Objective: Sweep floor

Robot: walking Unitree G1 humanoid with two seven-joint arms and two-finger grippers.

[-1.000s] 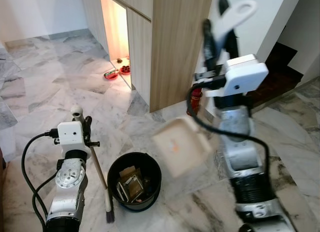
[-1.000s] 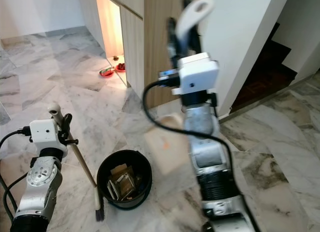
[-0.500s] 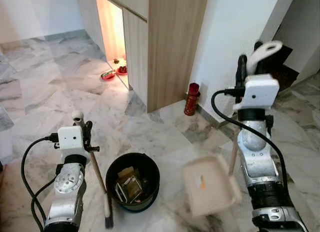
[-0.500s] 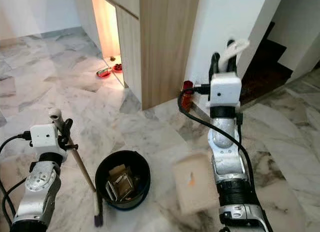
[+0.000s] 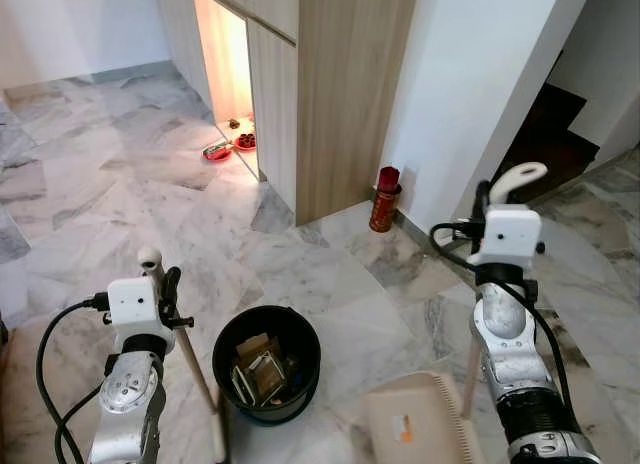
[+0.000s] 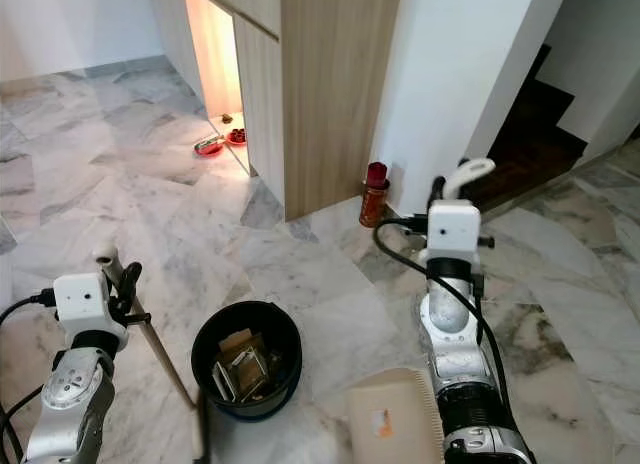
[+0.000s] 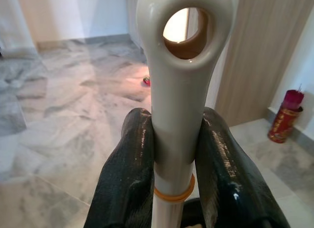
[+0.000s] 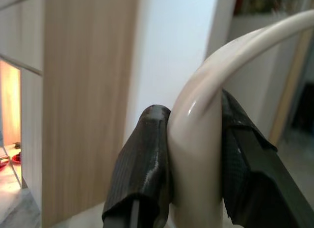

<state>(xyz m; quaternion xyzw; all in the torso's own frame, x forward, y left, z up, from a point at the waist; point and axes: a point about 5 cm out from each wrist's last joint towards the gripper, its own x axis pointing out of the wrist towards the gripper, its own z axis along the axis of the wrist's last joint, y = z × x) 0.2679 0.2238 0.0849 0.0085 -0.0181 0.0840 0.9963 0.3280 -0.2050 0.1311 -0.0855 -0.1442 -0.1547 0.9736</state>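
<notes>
Our left gripper [image 7: 171, 159] is clamped on the broom [image 5: 190, 359] handle and our right gripper [image 8: 194, 154] pinches the dustpan [image 5: 420, 429] handle, pan low by the bin [image 5: 267, 362], likely ready to catch swept dirt.

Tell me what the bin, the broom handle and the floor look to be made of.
Bin: likely plastic, black with a soft sheen.
Broom handle: glossy cream plastic at the moulded hanging loop; the stick looks like wood or tan-coated metal.
Floor: polished marble or marble-look tile, grey veining and visible joints.
</notes>
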